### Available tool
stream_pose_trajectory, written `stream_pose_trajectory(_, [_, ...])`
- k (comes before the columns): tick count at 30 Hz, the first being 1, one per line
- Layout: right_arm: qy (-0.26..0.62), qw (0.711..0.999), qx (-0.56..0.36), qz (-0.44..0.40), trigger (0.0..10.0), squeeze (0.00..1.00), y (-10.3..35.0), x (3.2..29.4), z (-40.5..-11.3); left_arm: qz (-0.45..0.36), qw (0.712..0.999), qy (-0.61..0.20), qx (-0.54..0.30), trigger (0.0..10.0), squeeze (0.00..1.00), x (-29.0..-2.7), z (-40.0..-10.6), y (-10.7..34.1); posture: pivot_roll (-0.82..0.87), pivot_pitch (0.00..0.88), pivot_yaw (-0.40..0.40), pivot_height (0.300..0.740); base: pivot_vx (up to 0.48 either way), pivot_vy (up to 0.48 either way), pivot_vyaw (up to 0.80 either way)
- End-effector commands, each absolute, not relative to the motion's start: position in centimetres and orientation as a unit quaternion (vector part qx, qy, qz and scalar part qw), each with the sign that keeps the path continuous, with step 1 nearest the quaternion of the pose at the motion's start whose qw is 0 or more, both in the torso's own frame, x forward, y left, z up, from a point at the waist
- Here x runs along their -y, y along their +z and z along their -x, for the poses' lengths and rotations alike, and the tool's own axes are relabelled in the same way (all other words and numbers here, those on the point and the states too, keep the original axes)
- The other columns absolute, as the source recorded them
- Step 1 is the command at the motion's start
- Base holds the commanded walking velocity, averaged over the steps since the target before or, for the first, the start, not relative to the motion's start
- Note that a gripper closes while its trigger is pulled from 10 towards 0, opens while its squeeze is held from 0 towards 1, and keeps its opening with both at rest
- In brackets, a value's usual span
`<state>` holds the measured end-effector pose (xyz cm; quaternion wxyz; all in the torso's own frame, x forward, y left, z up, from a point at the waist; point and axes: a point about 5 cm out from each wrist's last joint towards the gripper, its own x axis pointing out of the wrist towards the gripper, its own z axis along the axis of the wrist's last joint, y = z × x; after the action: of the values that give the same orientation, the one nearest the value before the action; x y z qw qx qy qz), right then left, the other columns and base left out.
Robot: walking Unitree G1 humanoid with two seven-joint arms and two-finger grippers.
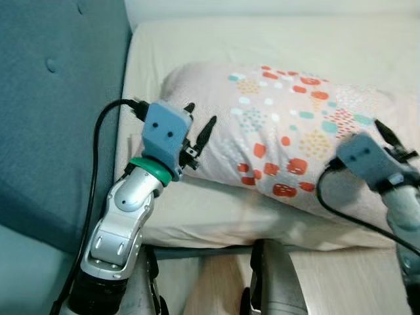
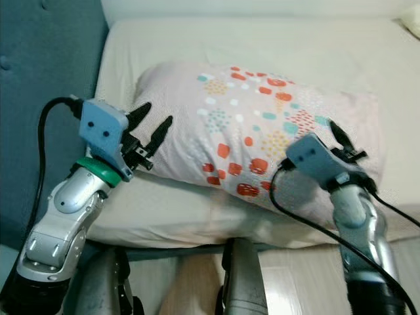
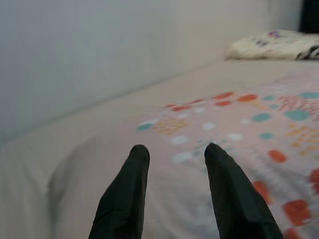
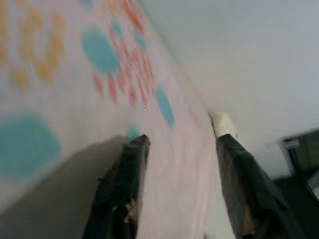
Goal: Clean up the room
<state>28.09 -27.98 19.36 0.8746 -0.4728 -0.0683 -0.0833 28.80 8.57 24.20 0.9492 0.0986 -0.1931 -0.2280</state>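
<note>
Left eye view: a patterned pillow (image 1: 289, 125) lies on the bed (image 1: 262, 39). Both tools, left tool (image 1: 199, 128) and right tool (image 2: 342, 146), flank its ends with fingers spread. It looks soft and light (likely floppy); gripping both ends seems best.

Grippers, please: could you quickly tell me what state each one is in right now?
Left gripper: open, holding nothing, at the pillow's left end.
Right gripper: open, holding nothing, at its right end.

A bedroom at home — a sheeted bed (image 1: 197, 216) bearing a dotted pillow (image 1: 289, 125); teal padded headboard (image 1: 52, 111) beside it.
</note>
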Motion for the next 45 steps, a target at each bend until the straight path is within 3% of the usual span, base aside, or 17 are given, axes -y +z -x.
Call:
stream_pose_trajectory(1, [-0.088,0.877,0.053,0.469,10.0,1.00,18.7,28.3,-27.6,-0.099,0.950,-0.232,0.186,10.0,0.00,-8.6,-28.9,23.7,-0.01,0.168,0.068,0.551,0.000,0.000,0.00])
stream_pose_trajectory(3, [-0.098,0.883,-0.015,0.460,10.0,1.00,14.9,29.5,-25.9,-0.102,0.949,-0.233,0.187,10.0,0.00,-8.5,-28.8,23.6,0.00,0.167,0.067,0.551,0.000,0.000,0.00])
stream_pose_trajectory(8, [-0.103,0.873,-0.056,0.473,10.0,1.00,12.7,30.4,-24.8,-0.103,0.949,-0.233,0.187,10.0,0.00,-8.5,-28.7,23.5,0.00,0.168,0.071,0.551,0.000,0.000,0.00])
stream_pose_trajectory(10, [-0.083,0.883,-0.031,0.460,10.0,1.00,12.7,30.1,-24.8,-0.102,0.949,-0.235,0.186,10.0,0.00,-8.4,-28.7,23.4,0.00,0.167,0.075,0.551,0.000,0.000,0.00])
stream_pose_trajectory(12, [0.020,0.926,0.015,0.377,10.0,1.00,12.6,27.7,-24.6,-0.102,0.947,-0.240,0.186,10.0,0.00,-8.2,-28.6,23.3,0.00,0.168,0.073,0.551,0.000,0.000,0.00])
stream_pose_trajectory(14, [0.055,0.930,0.021,0.364,10.0,1.00,12.4,26.9,-24.4,-0.103,0.947,-0.241,0.187,10.0,0.00,-8.1,-28.6,23.3,0.00,0.169,0.071,0.551,0.000,0.000,0.00])
stream_pose_trajectory(19, [0.123,0.899,-0.015,0.420,10.0,1.00,10.6,26.1,-23.0,-0.102,0.947,-0.240,0.188,10.0,0.00,-8.1,-28.6,23.3,0.00,0.174,0.068,0.551,0.000,0.000,0.00])
stream_pose_trajectory(26, [0.140,0.910,-0.028,0.389,10.0,1.00,9.6,26.1,-21.3,-0.101,0.947,-0.242,0.185,10.0,0.00,-8.0,-28.5,23.1,-0.01,0.178,0.072,0.551,0.000,0.000,0.00])
stream_pose_trajectory(28, [0.126,0.888,-0.047,0.439,10.0,1.00,9.0,27.1,-21.2,-0.101,0.947,-0.243,0.185,10.0,0.00,-8.0,-28.6,23.1,-0.01,0.179,0.074,0.551,0.000,0.000,0.00])
stream_pose_trajectory(29, [0.103,0.873,-0.046,0.474,10.0,0.89,9.2,27.8,-21.6,-0.101,0.947,-0.244,0.185,10.0,0.00,-7.9,-28.6,23.1,-0.01,0.179,0.074,0.551,0.000,0.000,0.00])
stream_pose_trajectory(30, [0.103,0.873,-0.046,0.474,10.0,0.89,9.2,27.8,-21.6,-0.101,0.947,-0.244,0.185,10.0,0.00,-7.9,-28.6,23.1,-0.01,0.179,0.074,0.551,0.000,0.000,0.00])
stream_pose_trajectory(31, [0.086,0.863,-0.042,0.497,10.0,0.06,9.5,28.2,-21.8,-0.101,0.947,-0.244,0.185,10.0,0.00,-7.9,-28.6,23.1,-0.01,0.179,0.074,0.551,0.000,0.000,0.00])
stream_pose_trajectory(32, [0.057,0.857,-0.034,0.512,10.0,0.00,10.1,28.8,-22.3,-0.100,0.947,-0.243,0.185,10.0,0.00,-7.9,-28.7,23.1,-0.01,0.179,0.075,0.551,0.000,0.000,0.00])
stream_pose_trajectory(39, [-0.011,0.834,0.008,0.551,10.0,0.00,12.5,29.5,-25.0,-0.100,0.948,-0.239,0.187,10.0,0.00,-7.9,-28.7,23.2,0.01,0.174,0.071,0.551,0.000,0.000,0.00])
stream_pose_trajectory(45, [0.011,0.864,-0.029,0.502,10.0,0.00,10.1,28.4,-27.7,-0.100,0.949,-0.229,0.190,10.0,0.00,-8.1,-28.8,23.4,0.03,0.169,0.066,0.551,0.000,0.000,0.00])
